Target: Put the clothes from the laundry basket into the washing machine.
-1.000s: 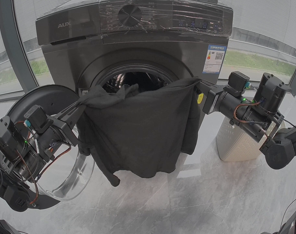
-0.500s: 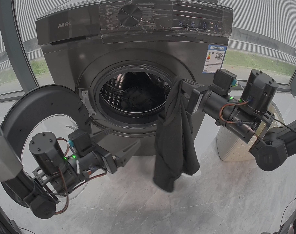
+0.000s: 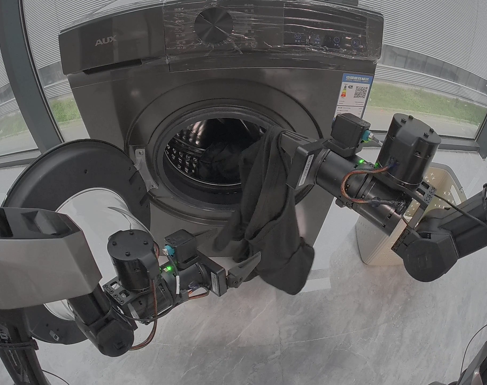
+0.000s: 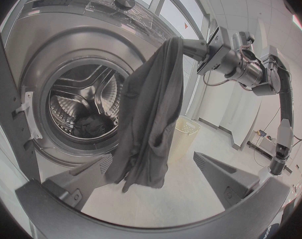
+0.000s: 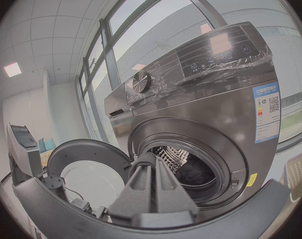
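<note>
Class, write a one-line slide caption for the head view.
Right gripper holds a dark garment at the open washing machine, open left gripper low beside it.

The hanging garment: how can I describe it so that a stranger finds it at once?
Start at the grey washing machine with its round door open. At the right side of its opening, the right gripper is shut on a dark grey garment that hangs in folds toward the floor. Unlike the dark clothes inside the drum, it hangs outside, in the air.
</note>
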